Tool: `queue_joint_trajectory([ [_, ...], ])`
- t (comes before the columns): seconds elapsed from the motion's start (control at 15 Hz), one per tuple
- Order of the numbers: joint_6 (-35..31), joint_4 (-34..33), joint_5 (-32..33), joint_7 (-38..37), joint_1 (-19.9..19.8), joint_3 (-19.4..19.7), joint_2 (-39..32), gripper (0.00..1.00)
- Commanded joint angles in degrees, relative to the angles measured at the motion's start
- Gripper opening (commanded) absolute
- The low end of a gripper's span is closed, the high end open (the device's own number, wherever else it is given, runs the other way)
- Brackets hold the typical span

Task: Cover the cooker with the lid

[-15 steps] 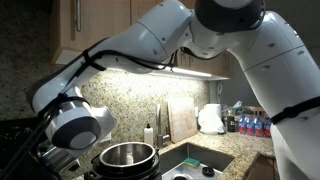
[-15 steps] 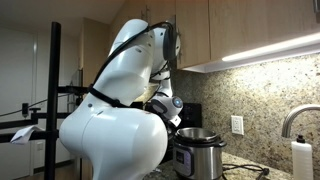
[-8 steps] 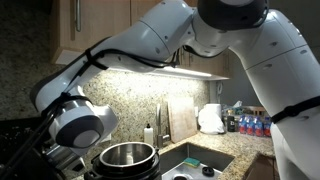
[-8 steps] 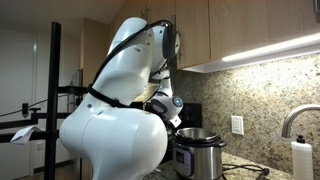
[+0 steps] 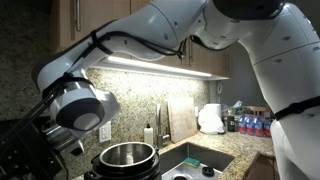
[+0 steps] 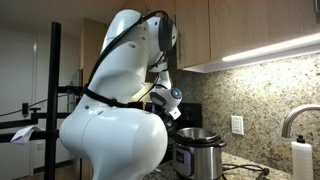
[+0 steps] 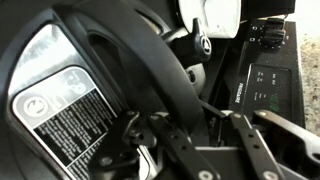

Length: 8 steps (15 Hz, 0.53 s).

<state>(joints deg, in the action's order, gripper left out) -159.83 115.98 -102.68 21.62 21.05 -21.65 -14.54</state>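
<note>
Two things decide how the round, glossy black domed lid [image 7: 70, 92] will handle: its slick plastic shell and its width. It looks stiff and moderately heavy, about as broad as the pot it must close. Held off-centre, it would likely tip and swing. The smooth dome offers no purchase, so the raised arched handle across the top is the sensible place to take hold, near its middle.

The tool [image 7: 203, 108] is closed, and in the wrist view it appears clamped on that handle. The lid fills the picture right under the camera, with its printed label showing.

The lid is therefore at the tool, off the round steel electric cooker [image 5: 125, 157], whose shiny steel inner pot stands uncovered beside the steel sink [image 5: 215, 158]. The cooker is also visible in an exterior view [image 6: 200, 150]. Neither exterior view shows the lid clearly.

Lowering it level should help the rim seat all round.
</note>
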Motion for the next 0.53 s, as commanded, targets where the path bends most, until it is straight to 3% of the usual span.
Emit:
queue_joint_trajectory([
  [0.0, -1.90, 3.02, -5.74, -1.19, -0.51, -0.42, 7.13, 0.01],
  [0.4, -6.51, 6.56, -14.66, 0.43, 0.19, -0.43, 14.38, 0.01],
  [0.47, -6.11, 4.03, -10.87, -0.01, 0.20, -0.19, 8.85, 0.03],
])
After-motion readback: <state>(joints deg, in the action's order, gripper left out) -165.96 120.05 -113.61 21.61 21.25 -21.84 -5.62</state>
